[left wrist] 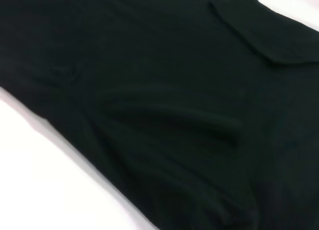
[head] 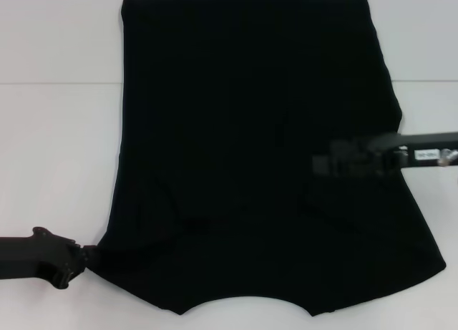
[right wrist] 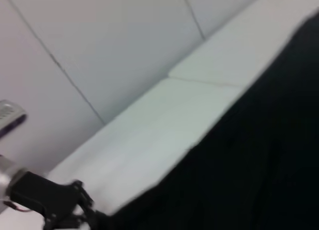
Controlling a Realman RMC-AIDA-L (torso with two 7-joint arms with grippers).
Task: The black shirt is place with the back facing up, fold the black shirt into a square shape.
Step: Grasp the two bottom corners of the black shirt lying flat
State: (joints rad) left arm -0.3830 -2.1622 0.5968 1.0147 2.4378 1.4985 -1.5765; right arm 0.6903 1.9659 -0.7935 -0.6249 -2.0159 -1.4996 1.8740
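Note:
The black shirt (head: 243, 129) lies spread flat on the white table (head: 50, 151), plain side up, and covers most of the middle. My left gripper (head: 87, 258) is at the shirt's near left corner, shut on the fabric, which is drawn to a point there. The same gripper (right wrist: 84, 210) also shows in the right wrist view at the cloth's edge. My right gripper (head: 329, 162) hovers blurred over the shirt's right half. The left wrist view is filled with creased black shirt (left wrist: 174, 90) fabric and a folded flap (left wrist: 259, 35).
Bare white table lies to the left of the shirt and in a narrow strip at the right (head: 436, 101). A seam (head: 57, 83) runs across the table at the back. A pale wall (right wrist: 99, 40) stands to the left of the table.

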